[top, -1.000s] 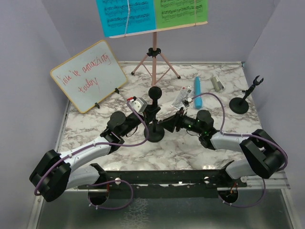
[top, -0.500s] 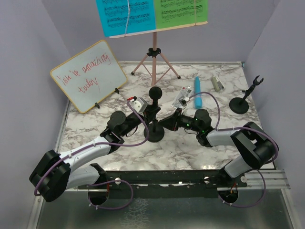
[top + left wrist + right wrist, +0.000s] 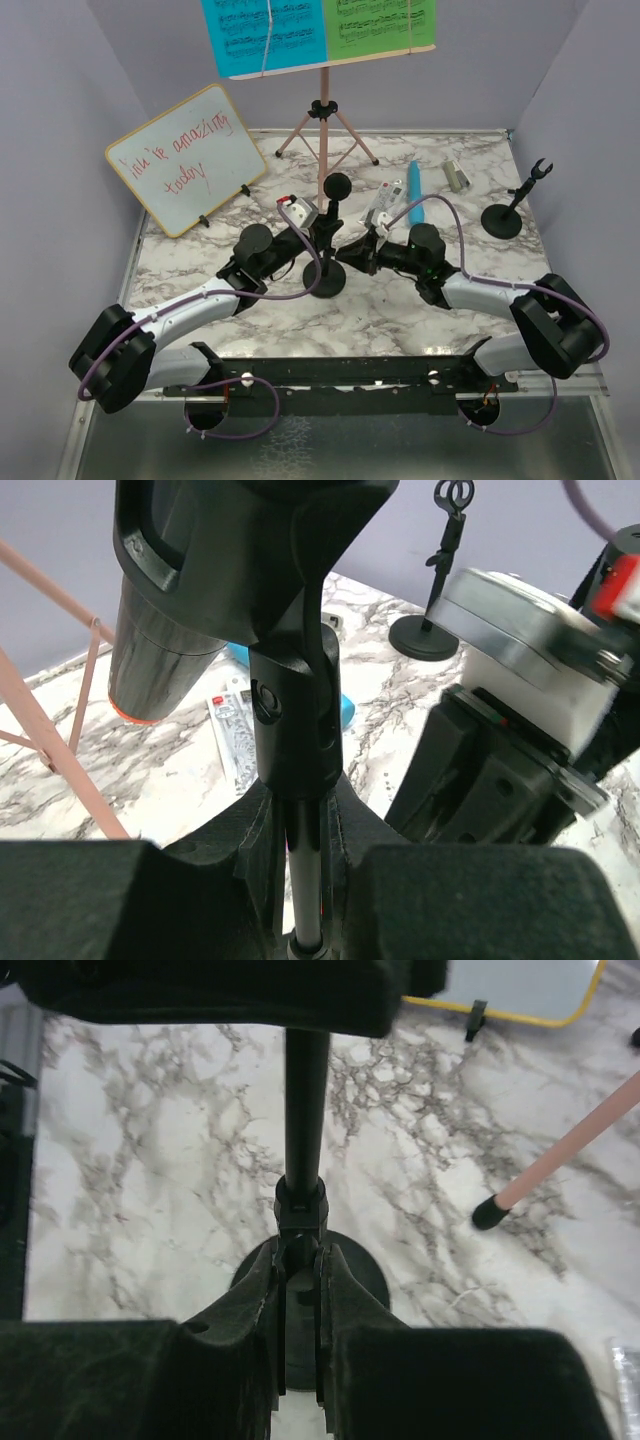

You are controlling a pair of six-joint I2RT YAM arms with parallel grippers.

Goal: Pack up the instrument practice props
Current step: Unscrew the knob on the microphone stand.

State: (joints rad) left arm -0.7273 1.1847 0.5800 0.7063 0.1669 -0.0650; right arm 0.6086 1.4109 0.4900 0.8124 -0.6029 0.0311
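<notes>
A black microphone (image 3: 337,187) sits clipped in a black round-based mic holder (image 3: 322,280) at the table's middle. My left gripper (image 3: 322,232) is shut on the holder's thin pole (image 3: 305,880), just under the clip, with the microphone's body (image 3: 170,610) above it. My right gripper (image 3: 342,262) is shut on the holder's low stem (image 3: 298,1290), just under the pole's collar. The pink tripod music holder (image 3: 322,120) stands behind, bearing a blue sheet (image 3: 262,35) and a green sheet (image 3: 380,22). A blue microphone (image 3: 414,192) lies at the back right. A second mic holder (image 3: 503,218) stands empty at the right.
The yellow-framed whiteboard (image 3: 185,158) leans at the back left. A small silver cylinder (image 3: 457,176) and a white packet (image 3: 384,205) lie near the blue microphone. A pink tripod foot (image 3: 492,1212) rests close to the held holder's base. Purple walls enclose the table.
My left gripper has moved a little farther back and to the right on the pole, and the black microphone's head has shifted the same way. The right gripper stays at the stem.
</notes>
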